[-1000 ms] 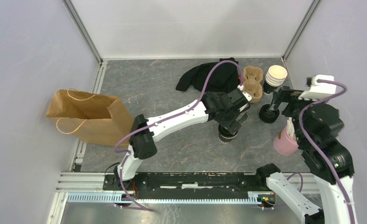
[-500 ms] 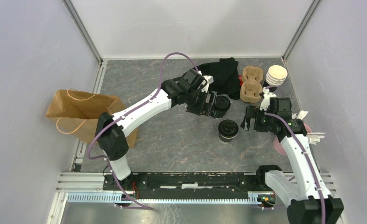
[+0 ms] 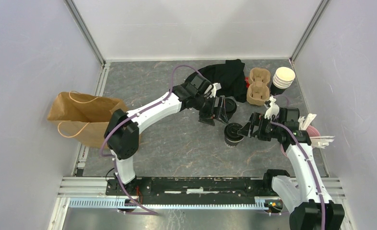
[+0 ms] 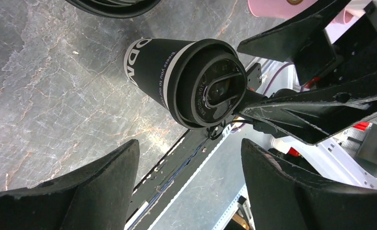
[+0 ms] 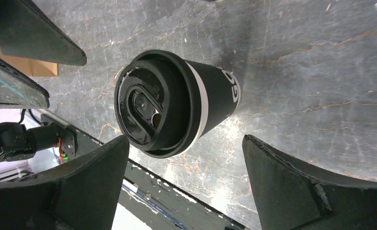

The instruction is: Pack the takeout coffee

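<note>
One takeout coffee (image 3: 234, 133), a black paper cup with a black sip lid, stands upright mid-table, held by nothing. It shows in the left wrist view (image 4: 186, 81) and the right wrist view (image 5: 177, 103). My left gripper (image 3: 217, 116) (image 4: 190, 143) is open just behind and left of it. My right gripper (image 3: 248, 130) (image 5: 185, 139) is open close at its right side, jaws apart from the cup. A second black lidded takeout cup stands behind the left gripper.
A brown paper bag (image 3: 88, 120) lies at the left. At the back right are a black cloth (image 3: 225, 76), a brown cup carrier (image 3: 258, 87) and a stack of lidless cups (image 3: 283, 77). A pink cup (image 3: 312, 132) stands behind the right arm.
In the last half second my right gripper moved left, up to the cup, and the left gripper shifted slightly toward it. The cup stayed put.
</note>
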